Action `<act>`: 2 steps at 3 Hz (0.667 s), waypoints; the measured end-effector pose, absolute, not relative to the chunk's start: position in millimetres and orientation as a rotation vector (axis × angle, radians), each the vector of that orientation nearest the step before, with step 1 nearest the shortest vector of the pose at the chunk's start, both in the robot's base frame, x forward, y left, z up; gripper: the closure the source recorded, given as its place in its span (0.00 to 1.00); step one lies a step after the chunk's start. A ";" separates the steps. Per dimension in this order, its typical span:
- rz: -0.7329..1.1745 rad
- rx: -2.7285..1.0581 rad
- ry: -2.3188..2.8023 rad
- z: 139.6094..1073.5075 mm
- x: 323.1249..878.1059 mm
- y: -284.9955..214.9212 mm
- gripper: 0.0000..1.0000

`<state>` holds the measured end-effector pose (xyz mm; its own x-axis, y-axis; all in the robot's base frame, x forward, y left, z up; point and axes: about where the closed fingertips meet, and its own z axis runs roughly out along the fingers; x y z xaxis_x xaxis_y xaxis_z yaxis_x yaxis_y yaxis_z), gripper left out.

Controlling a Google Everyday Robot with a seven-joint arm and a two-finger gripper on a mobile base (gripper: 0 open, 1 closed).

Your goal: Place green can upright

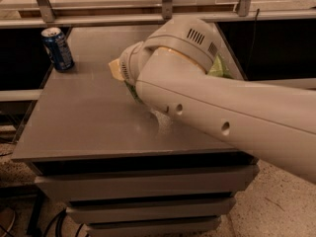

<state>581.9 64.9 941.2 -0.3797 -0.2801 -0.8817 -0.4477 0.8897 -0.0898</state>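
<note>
My gripper (129,85) is over the middle of the grey table (89,127), mostly hidden behind my own white arm (207,102). Only a thin sliver of the green can (132,92) shows at the arm's lower left edge, just under the cream wrist piece (116,69). The can sits tilted in the gripper, off the tabletop. The rest of the can is hidden by the arm.
A dark blue can (58,48) stands upright at the table's back left corner. A flat green snack bag (218,67) peeks out behind the arm at the back right. A metal rail (98,19) runs along the far side. Drawers sit below the tabletop.
</note>
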 end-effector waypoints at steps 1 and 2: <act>0.289 -0.462 1.914 949.0 583.0 56.4 1.00; 0.373 -0.450 1.845 958.6 585.0 54.1 1.00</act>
